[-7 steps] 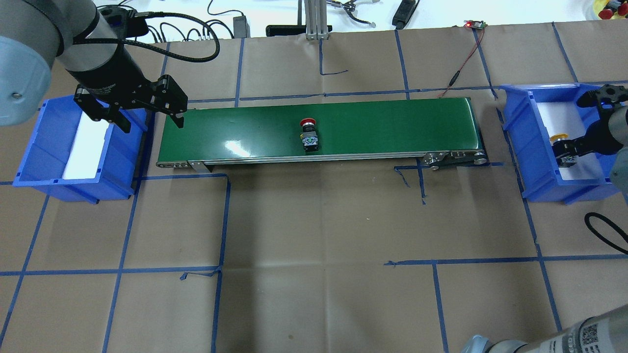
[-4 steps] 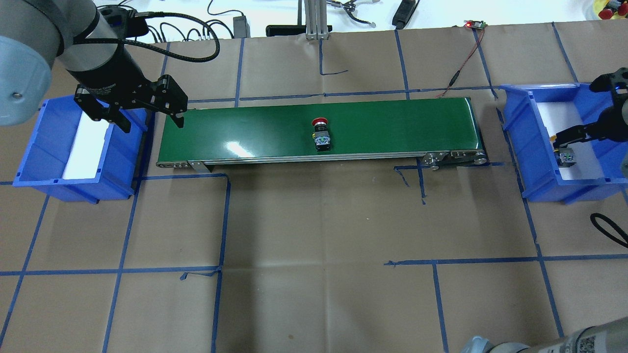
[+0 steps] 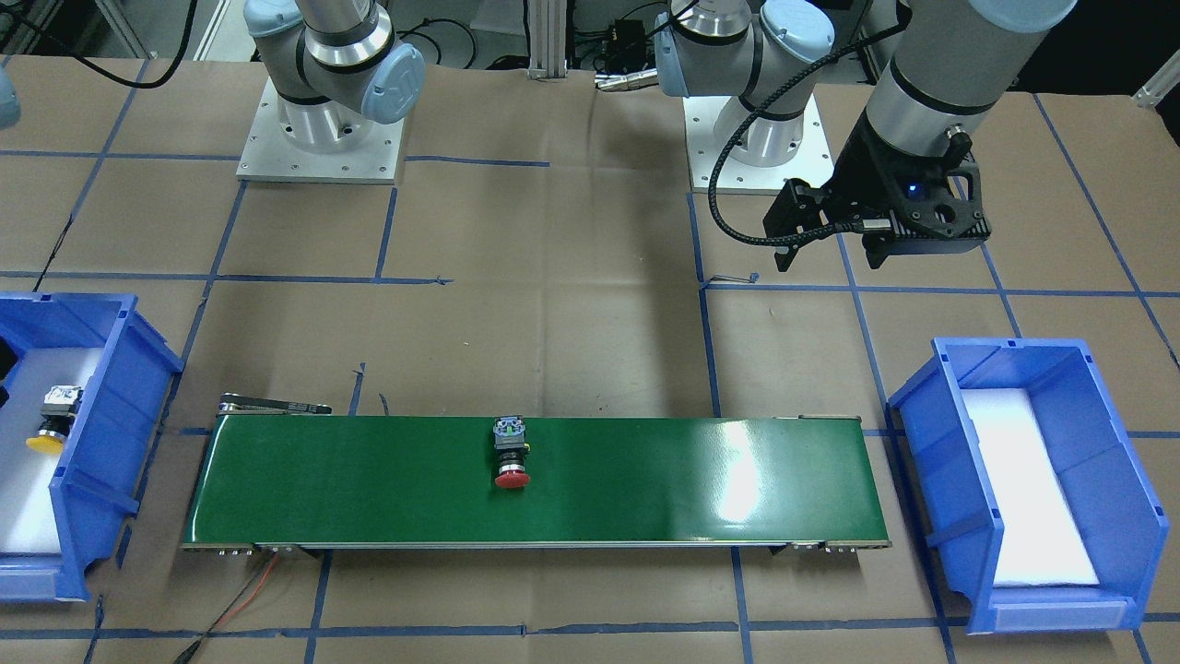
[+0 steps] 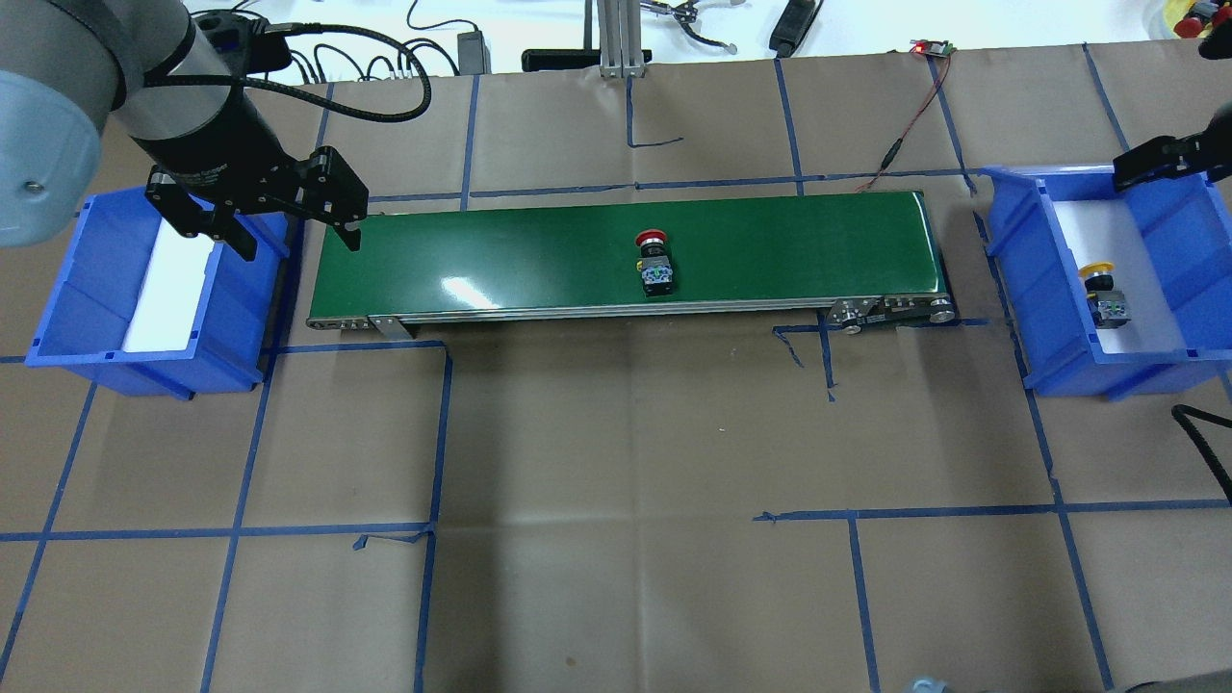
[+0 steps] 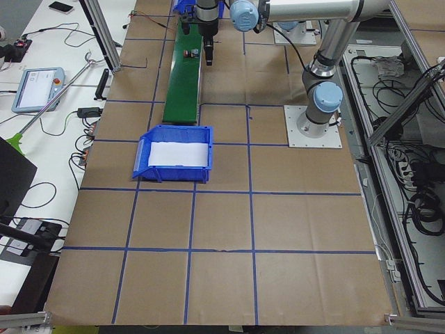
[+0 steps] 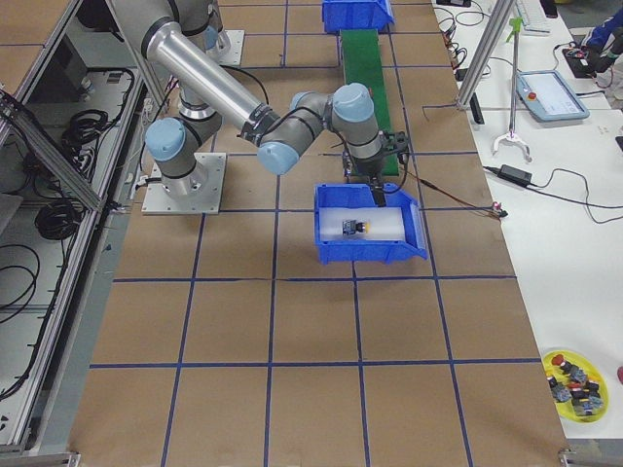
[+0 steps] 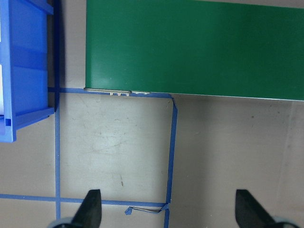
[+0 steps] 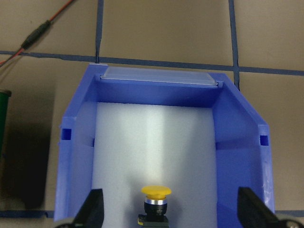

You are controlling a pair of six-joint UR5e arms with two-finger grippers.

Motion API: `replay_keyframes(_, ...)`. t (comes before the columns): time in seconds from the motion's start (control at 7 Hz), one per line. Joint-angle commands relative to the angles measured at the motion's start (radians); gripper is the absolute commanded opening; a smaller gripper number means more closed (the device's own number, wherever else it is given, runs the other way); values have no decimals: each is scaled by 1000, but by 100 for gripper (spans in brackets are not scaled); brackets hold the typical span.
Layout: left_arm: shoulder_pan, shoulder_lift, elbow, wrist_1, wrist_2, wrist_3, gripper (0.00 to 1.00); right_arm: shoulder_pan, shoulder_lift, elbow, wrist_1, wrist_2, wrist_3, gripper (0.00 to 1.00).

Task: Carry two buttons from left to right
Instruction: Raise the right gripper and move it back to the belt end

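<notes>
Brown paper marked with blue tape lines covers the desk (image 3: 572, 323).

Front-facing view: the red button (image 3: 510, 454) lies on the green belt (image 3: 691, 489), slightly toward 9 o'clock from its middle. The yellow button (image 3: 53, 420) lies in the blue bin (image 3: 106, 461) at 9 o'clock.

Overhead view: the left pincer (image 4: 298, 245) hangs at the belt's 9 o'clock end, fingers apart and empty.

Right wrist view: the right pincer (image 8: 171, 211) is spread above the yellow button, not touching it.

The red-capped button (image 4: 656, 262) lies on its side just right of the green belt's (image 4: 789, 245) middle, cap toward the far edge; the yellow-capped button (image 4: 1105, 292) lies likewise inside the right blue bin (image 4: 1015, 279)
</notes>
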Motion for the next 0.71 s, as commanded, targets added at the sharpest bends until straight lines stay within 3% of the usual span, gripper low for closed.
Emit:
replay_keyframes(0.0, 0, -2, 1, -2, 1, 0, 100, 68, -3, -54, 177, -4, 110, 100)
replay_keyframes(0.29, 0, -6, 3, -14, -1, 2, 100, 201, -32, -70, 275, 5, 263, 100)
replay_keyframes(0.57, 0, -6, 3, -15, -3, 6, 100, 356, -27, -68, 263, 13, 343, 100)
